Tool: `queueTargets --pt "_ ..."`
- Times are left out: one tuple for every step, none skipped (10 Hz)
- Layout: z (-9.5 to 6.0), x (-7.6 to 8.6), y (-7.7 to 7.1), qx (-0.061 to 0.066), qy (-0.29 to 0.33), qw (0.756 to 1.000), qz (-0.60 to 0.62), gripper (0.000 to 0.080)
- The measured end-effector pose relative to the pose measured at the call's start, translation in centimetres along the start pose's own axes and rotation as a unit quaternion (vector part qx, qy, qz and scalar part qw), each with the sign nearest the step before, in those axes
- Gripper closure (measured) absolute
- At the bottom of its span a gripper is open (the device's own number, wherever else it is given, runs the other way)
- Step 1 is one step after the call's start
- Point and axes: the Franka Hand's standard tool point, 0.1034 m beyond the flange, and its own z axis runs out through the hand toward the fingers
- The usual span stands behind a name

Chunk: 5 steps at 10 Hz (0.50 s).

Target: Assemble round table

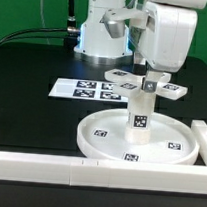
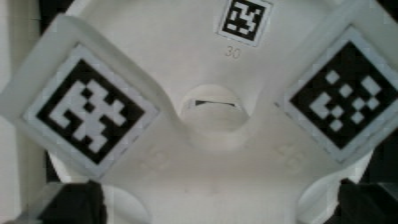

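The arm reaches straight down from above, its claw [image 1: 150, 81] open over the cross foot [image 1: 147, 86], which sits atop the upright post [image 1: 140, 116]. The post stands at the middle of the disc [image 1: 96, 137], which lies on the black surface [image 1: 31, 111] against the front rail [image 1: 47, 166].

gripper [image 1: 150, 78] fingertips hidden behind cross-shaped foot [image 1: 148, 85], foot's arms cropped and blurred in wrist view

One round disc [image 1: 139, 136], one post [image 1: 139, 112], one cross-shaped foot [image 1: 148, 85], one marker board [image 1: 90, 90].
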Motion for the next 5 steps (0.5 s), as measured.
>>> queueTargets --pt "0.18 0.00 -0.01 0.002 0.000 1.000 0.000 0.0151" --pt "0.24 0.00 -0.02 0.002 -0.001 1.000 -0.001 0.0154" --pt "0.24 0.00 -0.02 0.002 -0.001 1.000 -0.001 0.0322" --pt "0.24 -0.03 -0.01 0.002 -0.001 1.000 0.000 0.0322" --pt "0.24 -0.06 -0.02 0.002 -0.001 1.000 0.002 0.0360"
